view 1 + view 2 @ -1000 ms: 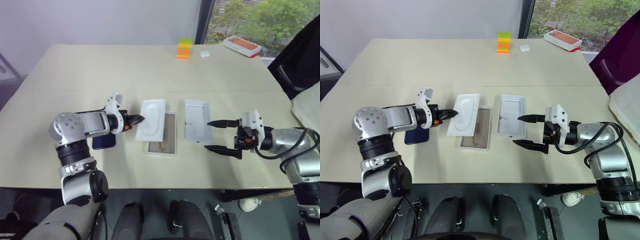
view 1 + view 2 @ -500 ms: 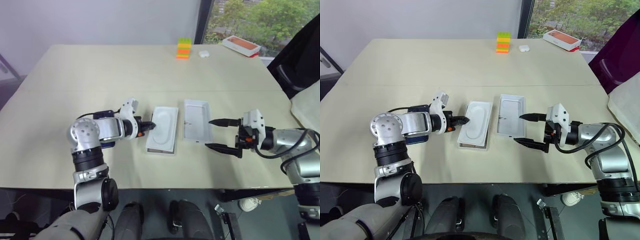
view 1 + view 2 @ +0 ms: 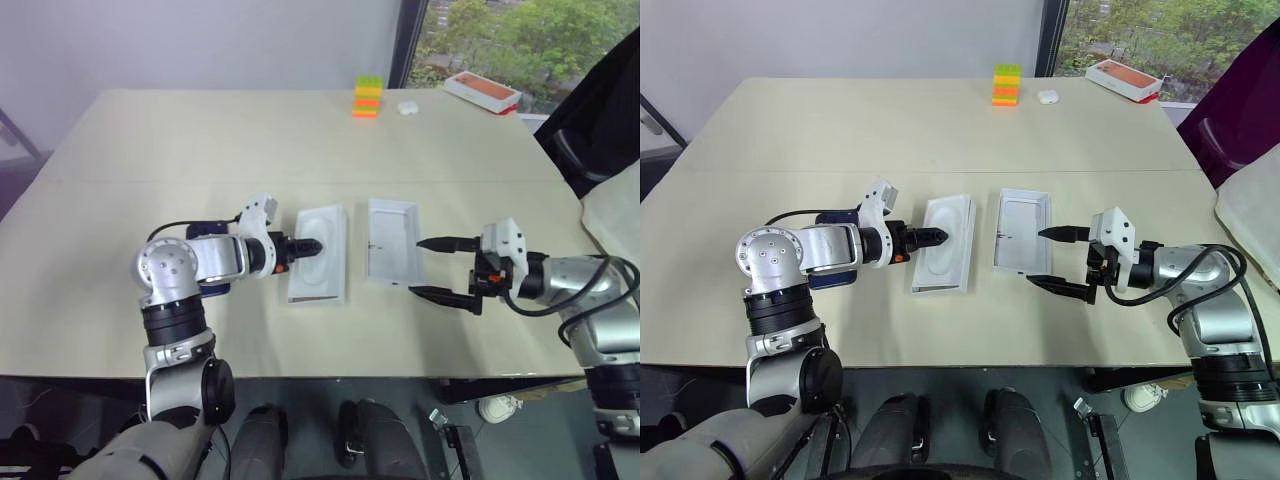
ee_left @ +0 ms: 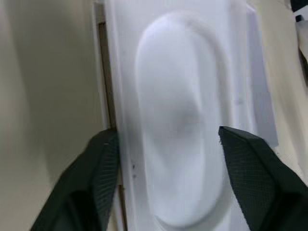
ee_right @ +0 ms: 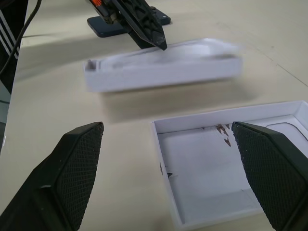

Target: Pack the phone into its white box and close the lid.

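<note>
Beige tabletop [image 3: 150, 150]: left end effector [image 3: 312, 245] now spread, white insert [image 3: 322, 255] released atop white box; phone [image 3: 835, 272] behind, unpacked.

the phone [image 3: 835, 276] lies mostly hidden behind the left arm.

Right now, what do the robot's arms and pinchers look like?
Both arms are shiny silver-grey with round joints and black rings. Black cables loop beside them. The left gripper and right gripper each have two pointy black fingers on a white wrist block, with a bit of orange behind. Close up, the right fingers look bumpy, like mesh.
</note>
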